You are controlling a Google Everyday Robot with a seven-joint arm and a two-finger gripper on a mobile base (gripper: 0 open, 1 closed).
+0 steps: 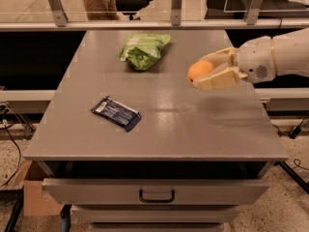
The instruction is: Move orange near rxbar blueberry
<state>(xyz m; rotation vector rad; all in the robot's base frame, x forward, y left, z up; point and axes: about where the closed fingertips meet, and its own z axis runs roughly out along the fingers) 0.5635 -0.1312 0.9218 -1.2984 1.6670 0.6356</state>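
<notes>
The carrying step was judged to be in hand. The orange (198, 71) was seen clasped between the pale fingers of the gripper (207, 73), which was reached in from the right side over the grey table (193, 129). The fruit appeared to be held clear of the surface, since a soft shadow was cast on the tabletop below the arm. The rxbar blueberry (116, 113) was found lying flat and skewed near the front left of the table, well apart from the orange. A light green snack bag (144, 50) was set toward the back, away from both. The placing was not yet done. For the next move, the fruit would need to be carried leftward and toward the front edge, then lowered onto bare table just beside the wrapper rather than on top of it. A gentle release would be called for there, as a round fruit could be expected to roll once let go.
</notes>
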